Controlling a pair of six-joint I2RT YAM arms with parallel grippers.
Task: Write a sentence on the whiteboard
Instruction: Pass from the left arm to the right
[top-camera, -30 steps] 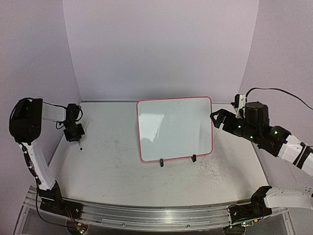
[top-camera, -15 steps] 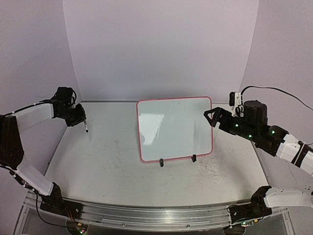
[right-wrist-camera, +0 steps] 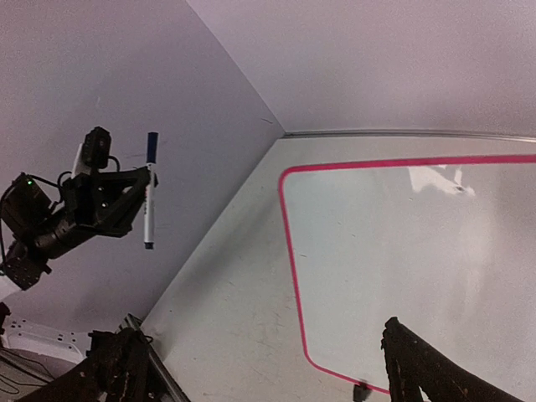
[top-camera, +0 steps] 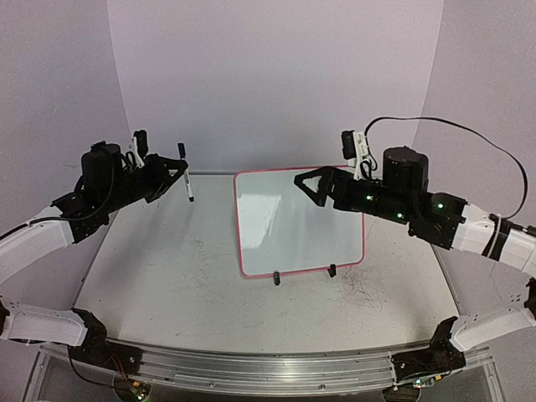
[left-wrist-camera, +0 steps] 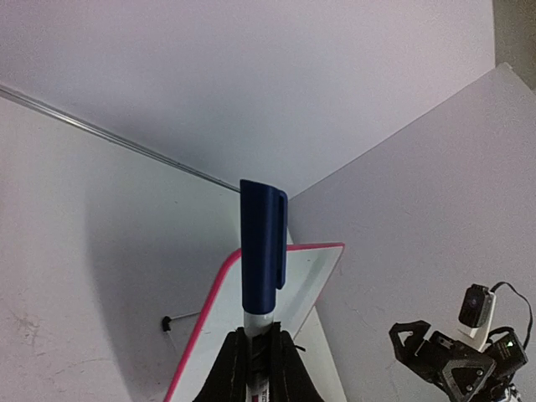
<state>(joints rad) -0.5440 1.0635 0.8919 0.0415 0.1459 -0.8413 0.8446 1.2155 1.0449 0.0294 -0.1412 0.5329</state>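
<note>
Left gripper (top-camera: 177,173) is clamped on the marker (top-camera: 187,180), capped end up, in the air left of the whiteboard (top-camera: 293,226), which sits blank in the middle of the table (top-camera: 167,276). Right gripper (top-camera: 306,188) is spread wide and empty over the board's top edge. Left arm should land the tip softly at the upper-left corner with the pen near-vertical, and the right could pin the rim so the board doesn't skate

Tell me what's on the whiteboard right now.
Only glare; no writing shows on the whiteboard. The open right gripper hangs over its far edge, covering a small patch there.
</note>
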